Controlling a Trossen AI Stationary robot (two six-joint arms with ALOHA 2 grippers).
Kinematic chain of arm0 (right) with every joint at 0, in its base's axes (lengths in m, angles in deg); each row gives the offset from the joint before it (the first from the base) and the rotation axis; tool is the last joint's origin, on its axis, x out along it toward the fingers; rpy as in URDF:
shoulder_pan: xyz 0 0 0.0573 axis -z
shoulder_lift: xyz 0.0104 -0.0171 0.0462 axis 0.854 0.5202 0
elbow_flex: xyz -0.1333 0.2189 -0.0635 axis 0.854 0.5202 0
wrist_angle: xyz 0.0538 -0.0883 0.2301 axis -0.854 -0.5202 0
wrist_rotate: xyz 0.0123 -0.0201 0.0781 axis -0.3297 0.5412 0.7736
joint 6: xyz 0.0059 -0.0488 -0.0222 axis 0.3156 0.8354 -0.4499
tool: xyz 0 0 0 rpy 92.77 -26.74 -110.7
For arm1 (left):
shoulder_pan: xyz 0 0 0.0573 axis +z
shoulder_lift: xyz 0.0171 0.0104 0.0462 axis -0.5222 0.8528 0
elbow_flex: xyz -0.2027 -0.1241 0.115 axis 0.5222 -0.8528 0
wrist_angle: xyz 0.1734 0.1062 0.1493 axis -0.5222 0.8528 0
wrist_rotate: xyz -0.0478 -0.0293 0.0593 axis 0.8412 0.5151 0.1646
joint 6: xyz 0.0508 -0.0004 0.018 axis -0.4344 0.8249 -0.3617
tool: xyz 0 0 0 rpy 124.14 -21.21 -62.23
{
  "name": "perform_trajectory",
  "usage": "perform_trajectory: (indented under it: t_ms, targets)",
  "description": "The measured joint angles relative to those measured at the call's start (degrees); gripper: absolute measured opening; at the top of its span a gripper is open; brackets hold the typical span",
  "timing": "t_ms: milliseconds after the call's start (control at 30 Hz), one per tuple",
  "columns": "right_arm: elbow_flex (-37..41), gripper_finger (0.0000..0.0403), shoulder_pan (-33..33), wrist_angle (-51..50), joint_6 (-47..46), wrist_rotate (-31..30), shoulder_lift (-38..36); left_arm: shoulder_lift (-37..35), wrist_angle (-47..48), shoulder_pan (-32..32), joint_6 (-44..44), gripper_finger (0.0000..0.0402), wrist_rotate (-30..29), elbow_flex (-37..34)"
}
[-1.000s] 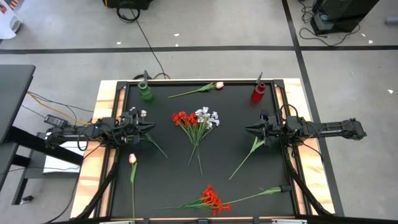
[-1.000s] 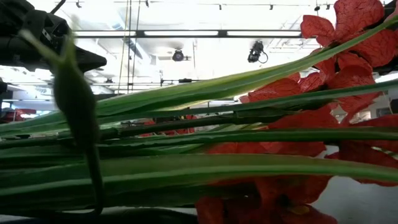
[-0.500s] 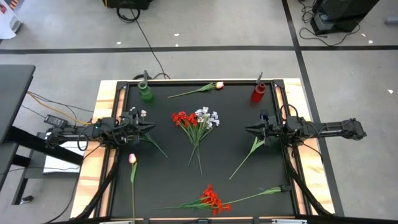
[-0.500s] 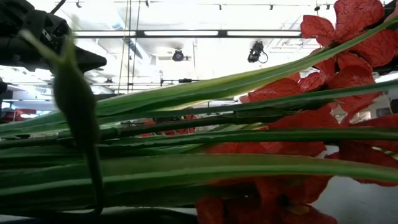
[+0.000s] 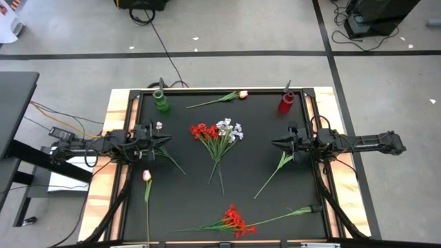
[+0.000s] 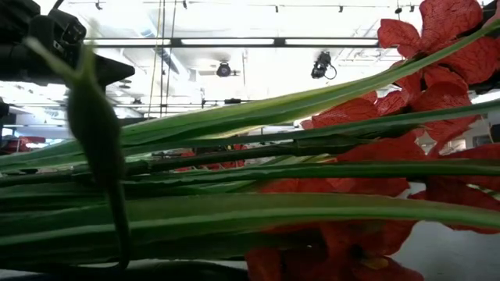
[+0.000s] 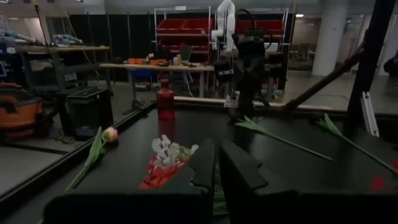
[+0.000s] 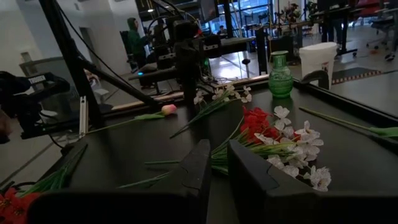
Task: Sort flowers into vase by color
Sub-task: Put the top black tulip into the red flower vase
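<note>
Black table top (image 5: 193, 200) carries, left to right: left gripper (image 5: 167, 140) near the left edge, fingers close together and empty, a white sprig (image 5: 158, 126) touching or just beside its arm; the mixed red-and-white bunch (image 5: 217, 134) at centre, stems pointing to the near edge; right gripper (image 5: 275, 144) near the right edge, likewise nearly closed on nothing. Green vase (image 5: 162, 102) stands at the far-left corner, red vase (image 5: 286, 102) at the far-right; the bunch lies between both tips, red blooms toward the left arm, so judged slightly nearer it. Against 0.5 s earlier nothing on the table moved; only a slight shift of the left arm.
</note>
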Motion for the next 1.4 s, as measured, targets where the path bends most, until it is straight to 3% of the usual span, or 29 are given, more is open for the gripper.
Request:
perform_trajectory:
  t_ms: [167,367,700,767,933,1133,1300,1400]
  targets:
    - [0.0,0.0064,0.07,5.92,-1.25,-8.21,0.02,0.0,-2.25,0.0,0.67,0.003,0.04,0.07]
    - [0.0,0.0064,0.07,19.53,-6.49,-15.4,0.02,0.01,-6.28,0.06,8.84,0.003,-1.22,0.22]
    - [0.01,0.0064,0.08,37.86,-6.34,-17.52,0.0,0.14,-5.89,-0.03,16.54,0.003,-2.32,0.24]
    - [0.0,0.0064,0.07,37.83,-8.89,-21.46,0.0,0.82,-6.03,-0.29,16.59,0.0029,-2.32,0.24]
    - [0.0,0.0064,0.2,32.32,-25.96,-31.43,0.65,4.67,-6.36,-0.27,22.29,0.0022,-2.62,0.24]
    - [-0.02,0.0064,0.22,27.68,-37.81,-28.1,4.92,10.14,-8.61,-0.27,38.46,0.0009,-3.09,0.24]
    - [-3.32,0.0064,0.22,27.49,-41.0,-27.7,11.06,13.85,-13.93,-0.14,41.3,0.0006,-3.37,0.41]
    - [-7.41,0.0065,0.24,27.62,-40.2,-27.84,15.63,15.45,-11.49,1.0,44.97,0.0006,-5.15,2.4]
